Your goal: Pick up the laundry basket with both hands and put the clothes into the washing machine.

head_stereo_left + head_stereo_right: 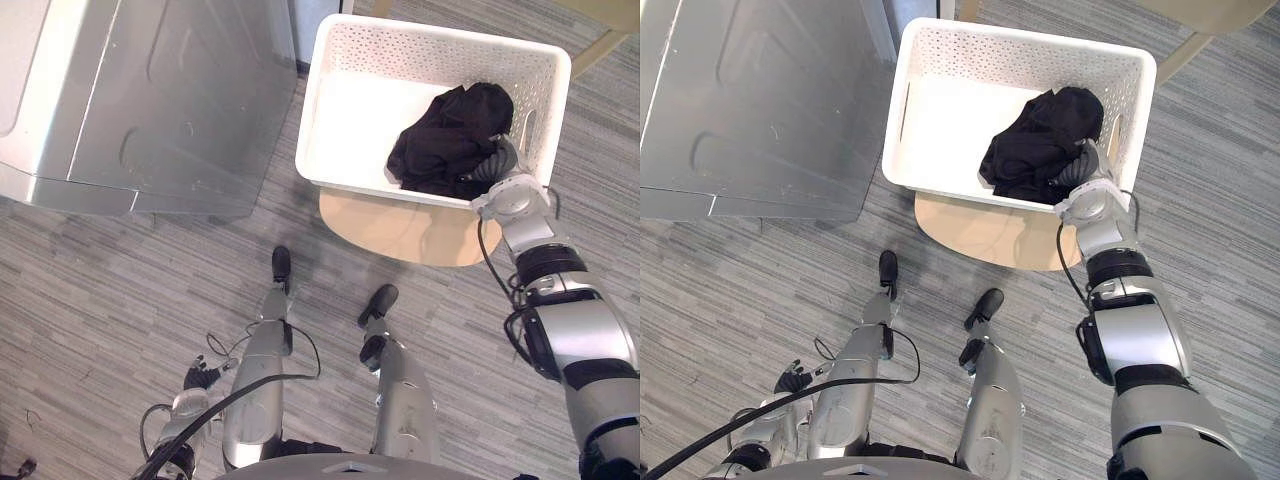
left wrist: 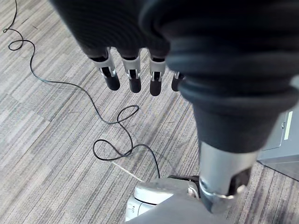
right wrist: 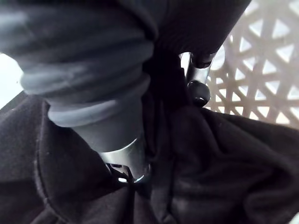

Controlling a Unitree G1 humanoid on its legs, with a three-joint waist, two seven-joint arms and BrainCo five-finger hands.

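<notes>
A white lattice laundry basket [image 1: 420, 45] stands on a round wooden stool [image 1: 400, 232] ahead of me, to the right. A heap of black clothes [image 1: 450, 140] lies in its right half. My right hand [image 1: 497, 165] reaches over the near rim into that heap. In the right wrist view its thumb [image 3: 117, 135] and a dark-tipped finger [image 3: 199, 95] pinch a fold of the black cloth [image 3: 224, 154] beside the basket's wall [image 3: 261, 70]. My left hand [image 1: 200, 377] hangs low by my side over the floor, far from the basket, fingers [image 2: 133, 70] straight and holding nothing.
The grey washing machine [image 1: 150, 100] stands at the upper left, close to the basket's left side. A wooden furniture leg [image 1: 600, 45] shows at the far right beyond the basket. Striped grey floor [image 1: 120, 290] lies between me and the stool.
</notes>
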